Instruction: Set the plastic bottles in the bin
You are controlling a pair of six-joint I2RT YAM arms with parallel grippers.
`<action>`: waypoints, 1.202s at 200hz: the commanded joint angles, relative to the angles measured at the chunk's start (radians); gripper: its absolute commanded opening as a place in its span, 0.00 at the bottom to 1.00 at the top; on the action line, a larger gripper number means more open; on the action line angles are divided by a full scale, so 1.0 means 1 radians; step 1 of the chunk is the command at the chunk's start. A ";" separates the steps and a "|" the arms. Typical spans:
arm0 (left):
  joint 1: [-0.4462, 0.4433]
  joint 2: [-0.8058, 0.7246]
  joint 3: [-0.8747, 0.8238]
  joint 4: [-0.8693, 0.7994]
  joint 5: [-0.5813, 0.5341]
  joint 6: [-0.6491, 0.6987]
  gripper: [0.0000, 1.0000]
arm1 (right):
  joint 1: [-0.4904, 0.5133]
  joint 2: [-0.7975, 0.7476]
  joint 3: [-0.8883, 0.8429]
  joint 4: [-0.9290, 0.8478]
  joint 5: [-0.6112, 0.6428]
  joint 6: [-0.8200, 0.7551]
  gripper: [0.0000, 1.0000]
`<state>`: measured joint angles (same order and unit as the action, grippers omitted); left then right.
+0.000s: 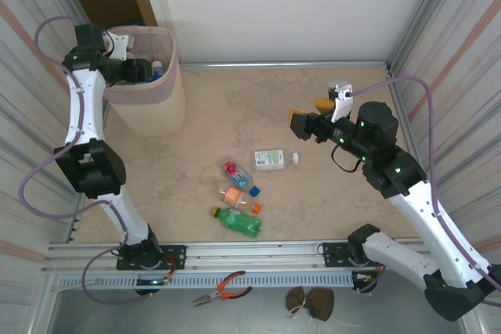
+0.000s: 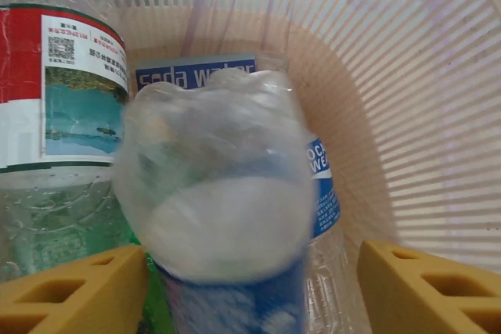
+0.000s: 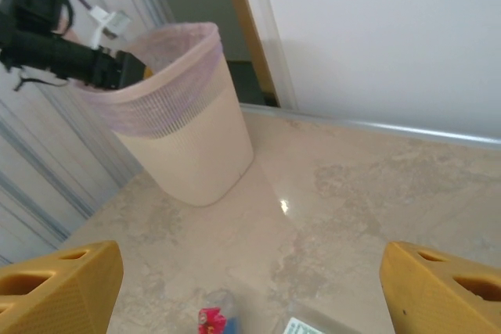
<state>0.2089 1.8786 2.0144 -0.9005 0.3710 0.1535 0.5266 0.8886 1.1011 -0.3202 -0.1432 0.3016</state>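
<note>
— Well, where is the bottle in hand?

— Inside the bin (image 1: 149, 111), going by the left wrist view. A blue-labelled bottle (image 2: 219, 217), smeared with blur, sits between the yellow fingers (image 2: 70, 287) of the left end effector (image 2: 250, 279). Those fingers stand spread, and a gap shows on the bottle's three o'clock side, so I judge this a release, not a pinch.

— What lies around it?

— A red-labelled bottle (image 2: 63, 76) is at ten o'clock and a soda-water bottle (image 2: 196, 72) at twelve, both deeper in, against the ribbed wall.

— How should the drop be finished well?

— Hold the jaws wide until the bottle is free, then lift straight up. The pink liner (image 3: 172, 68) is folded over the rim and could catch a finger on a sideways exit.

— And further out?

— From above, the bin stands at ten o'clock on the desk (image 1: 313, 209). Near six o'clock lie a white-capped bottle (image 1: 274, 159), a blue-capped bottle (image 1: 233, 171), an orange bottle (image 1: 232, 195) and a green bottle (image 1: 239, 223). The right end effector (image 1: 311, 113) hovers toward two o'clock, fingers apart and holding nothing, near the white-capped bottle. That one looks like its easiest pick, taken across the body rather than the cap.
</note>
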 commanded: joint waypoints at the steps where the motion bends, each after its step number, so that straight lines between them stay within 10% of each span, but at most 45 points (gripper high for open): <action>1: 0.009 -0.038 -0.001 0.007 -0.011 0.001 0.74 | -0.011 0.019 0.000 -0.039 0.060 0.067 0.84; 136: 0.008 -0.265 -0.053 0.046 0.123 -0.059 0.77 | -0.098 0.347 -0.019 -0.354 0.214 0.952 0.75; 240: -0.119 -0.455 -0.310 0.164 0.137 -0.110 0.76 | -0.122 0.650 -0.145 -0.174 -0.097 1.470 0.78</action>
<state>0.1139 1.4864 1.7569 -0.7963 0.4908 0.0708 0.4053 1.5112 0.9649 -0.5610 -0.2001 1.6218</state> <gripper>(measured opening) 0.761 0.768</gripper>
